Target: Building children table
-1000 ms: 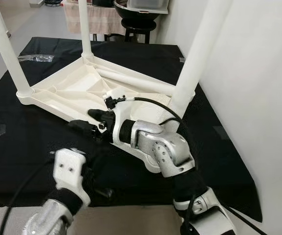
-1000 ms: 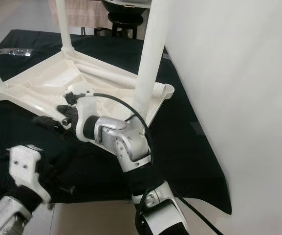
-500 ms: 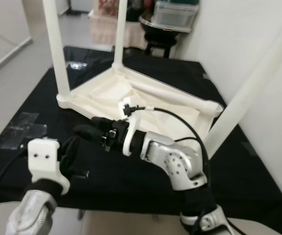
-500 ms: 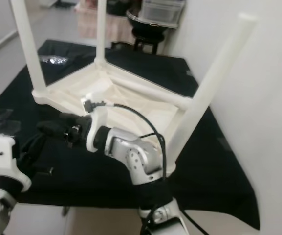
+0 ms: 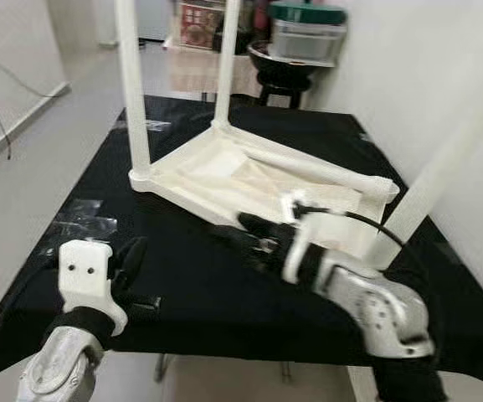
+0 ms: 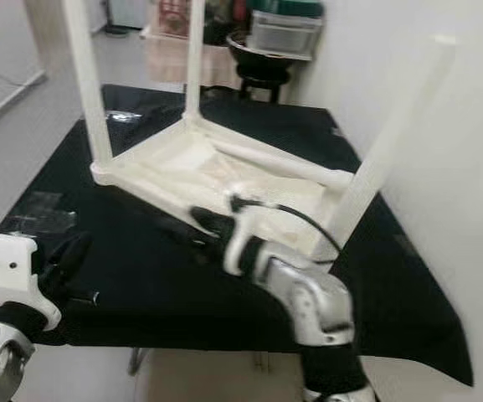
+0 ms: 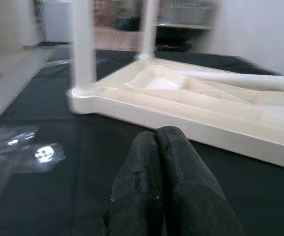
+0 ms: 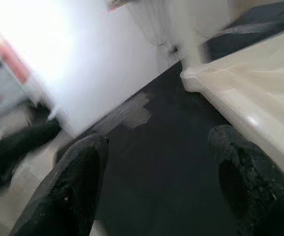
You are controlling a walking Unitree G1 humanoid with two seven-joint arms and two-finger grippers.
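Note:
The white children's table [image 5: 224,172] lies upside down on a black cloth. Two legs [image 5: 132,92] stand upright at its left corners, and a third leg [image 6: 392,142] rises at the right corner, blurred. A loose white leg [image 5: 308,163] lies across the underside. My right gripper [image 5: 237,230] hovers just before the table's near rim, open, with nothing but cloth between its fingers [image 8: 78,182]. Down by the cloth's front left edge, my left gripper [image 5: 131,253] is shut and empty, its fingertips [image 7: 157,135] pointing at the rim.
A crumpled clear plastic bag [image 5: 82,218] lies on the cloth at the left. A black stool [image 5: 287,67] carrying containers stands behind the table. A white wall [image 5: 442,67] runs close along the right side. Open floor [image 5: 48,126] lies to the left.
The camera has risen and pulled back, so the whole scene has shifted. My right gripper has stayed almost still at the table's near rim. The left gripper stays low at the front.

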